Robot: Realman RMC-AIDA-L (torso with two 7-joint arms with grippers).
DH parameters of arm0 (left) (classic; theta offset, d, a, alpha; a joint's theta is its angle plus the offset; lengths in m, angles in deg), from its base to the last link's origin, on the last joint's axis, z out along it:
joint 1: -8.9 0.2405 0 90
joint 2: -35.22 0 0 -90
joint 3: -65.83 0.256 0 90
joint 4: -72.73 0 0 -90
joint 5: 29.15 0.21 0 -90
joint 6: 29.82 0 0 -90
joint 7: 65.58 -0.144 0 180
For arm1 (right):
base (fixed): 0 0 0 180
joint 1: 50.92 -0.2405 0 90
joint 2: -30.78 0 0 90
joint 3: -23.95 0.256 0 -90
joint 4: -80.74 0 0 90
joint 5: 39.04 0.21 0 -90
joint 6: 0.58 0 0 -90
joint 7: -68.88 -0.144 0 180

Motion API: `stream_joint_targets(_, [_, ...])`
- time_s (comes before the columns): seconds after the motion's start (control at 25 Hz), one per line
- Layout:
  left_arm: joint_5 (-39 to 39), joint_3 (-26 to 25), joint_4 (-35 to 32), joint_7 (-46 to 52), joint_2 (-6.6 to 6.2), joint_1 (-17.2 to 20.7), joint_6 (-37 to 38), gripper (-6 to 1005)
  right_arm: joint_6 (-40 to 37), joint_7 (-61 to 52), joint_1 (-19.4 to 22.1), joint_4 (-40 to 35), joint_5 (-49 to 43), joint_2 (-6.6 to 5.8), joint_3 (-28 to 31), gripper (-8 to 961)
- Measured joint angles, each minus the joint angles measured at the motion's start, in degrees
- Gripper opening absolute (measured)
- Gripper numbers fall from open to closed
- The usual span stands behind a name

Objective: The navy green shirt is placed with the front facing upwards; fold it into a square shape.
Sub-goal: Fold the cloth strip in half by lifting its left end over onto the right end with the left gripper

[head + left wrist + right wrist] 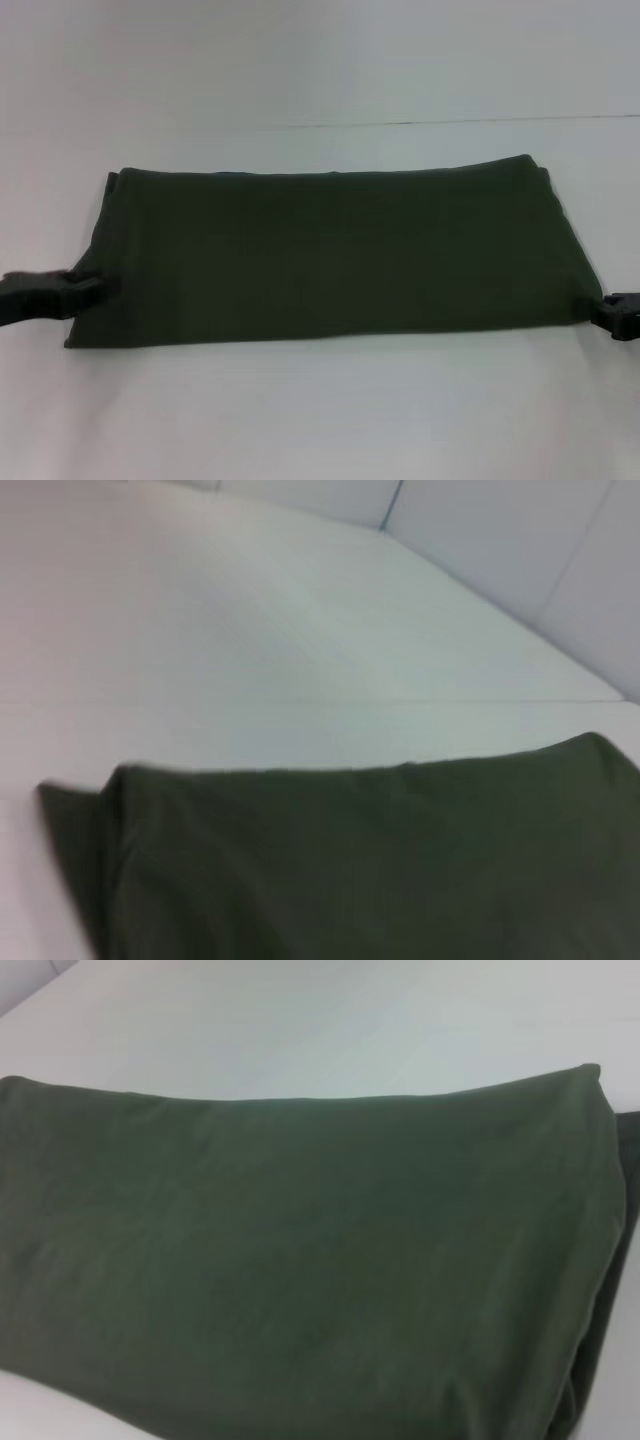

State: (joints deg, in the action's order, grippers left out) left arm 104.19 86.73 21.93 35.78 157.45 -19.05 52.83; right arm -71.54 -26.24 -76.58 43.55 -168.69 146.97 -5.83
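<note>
The navy green shirt (330, 255) lies on the white table, folded into a wide flat band with its plain cloth up and no print showing. My left gripper (88, 290) sits low at the band's left end, just above the edge of the cloth. At the band's near right corner is my right gripper (603, 310), against the tip of the cloth. The left wrist view looks across the shirt (400, 870) to its far edge. In the right wrist view the shirt (300, 1260) fills most of the picture, with layered edges on one side.
The white table (320, 410) spreads bare in front of the shirt and behind it. A thin seam line (450, 122) runs across the table's far part. A pale wall (520, 540) rises beyond the table's far edge.
</note>
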Motion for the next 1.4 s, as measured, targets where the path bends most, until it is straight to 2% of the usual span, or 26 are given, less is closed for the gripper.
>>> stream_joint_targets(0.2, [5.42, 0.16, -1.54, 5.68, 0.01, 0.67, -0.01, 326, 0.04, 0.02, 0.00, -0.07, 0.01, -0.09, 0.08, 34])
stream_joint_targets(0.4, [6.32, -0.06, -1.38, 6.40, 0.20, 0.86, -0.63, 531, 0.17, 0.19, 0.00, -0.08, 0.01, 0.15, 0.08, 35])
stream_joint_targets(0.72, [6.38, -0.14, -1.42, 6.47, 0.32, 1.13, -1.74, 659, 0.36, 0.36, 0.12, -0.08, 0.01, 0.26, 0.07, 34])
stream_joint_targets(0.92, [6.54, -0.30, -1.59, 6.51, 0.30, 1.45, -2.18, 684, 0.39, 0.37, 0.17, -0.08, 0.02, 0.27, 0.07, 34])
stream_joint_targets(1.16, [7.53, -0.22, -1.16, 6.53, 0.34, 1.50, -3.09, 815, 0.39, 0.36, 0.07, -0.08, 0.01, 0.22, 0.07, 34])
stream_joint_targets(1.4, [7.60, 0.09, -0.95, 6.56, 0.45, 1.47, -3.11, 806, 0.39, 0.28, 0.14, -0.08, 0.01, 0.11, 0.07, 35])
